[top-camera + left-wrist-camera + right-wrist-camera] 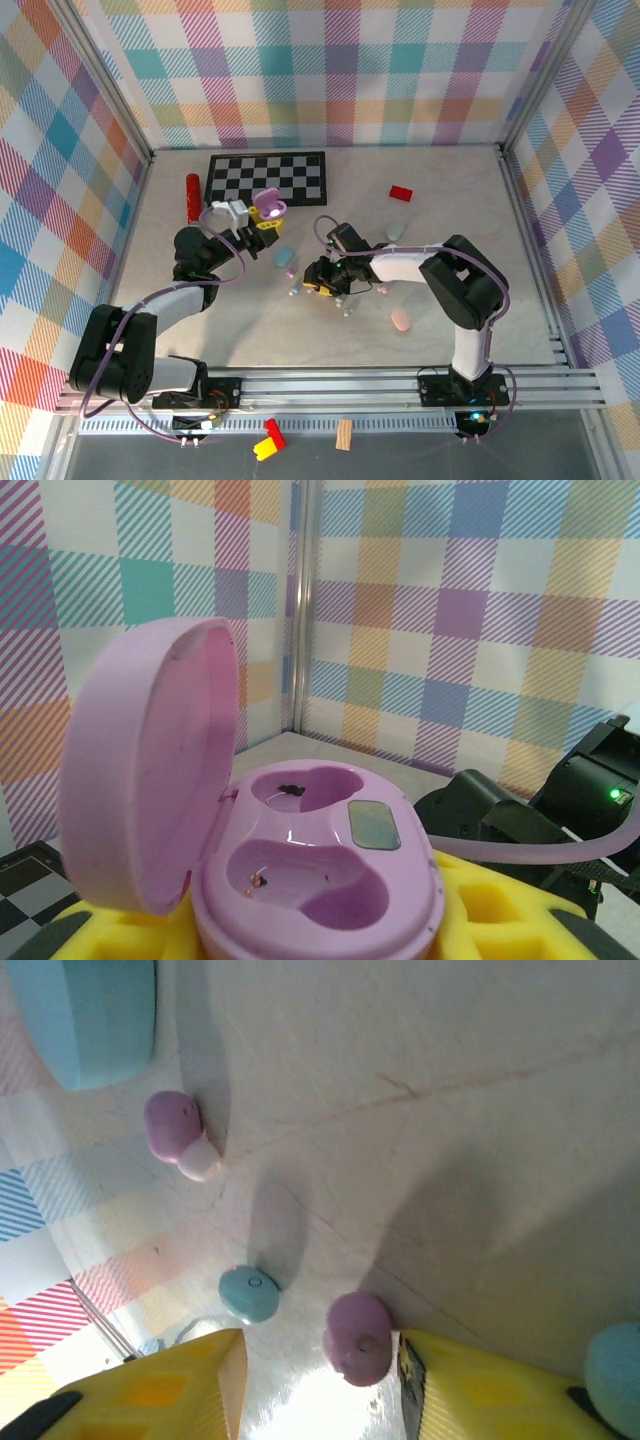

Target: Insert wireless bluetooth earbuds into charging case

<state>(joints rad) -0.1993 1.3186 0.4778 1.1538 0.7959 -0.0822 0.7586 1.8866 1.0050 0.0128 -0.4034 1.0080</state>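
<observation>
Purple earbud (358,1338): lying on table (450,1140), between spread fingers (480,1390) of right gripper (320,1385), close against one. Likely featherlight, hard, slick; prone to skitter. Best pinched across rounded head. Open purple case (330,900): clamped in left gripper (265,220), both wells empty.

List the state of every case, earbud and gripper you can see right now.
purple charging case, lid open, both wells empty.
left gripper, shut on purple charging case.
right gripper, open, straddling purple earbud.
purple earbud, lying loose on table, not gripped.
blue charging case, closed, on table.
green charging case, closed.
pink charging case, closed.
</observation>
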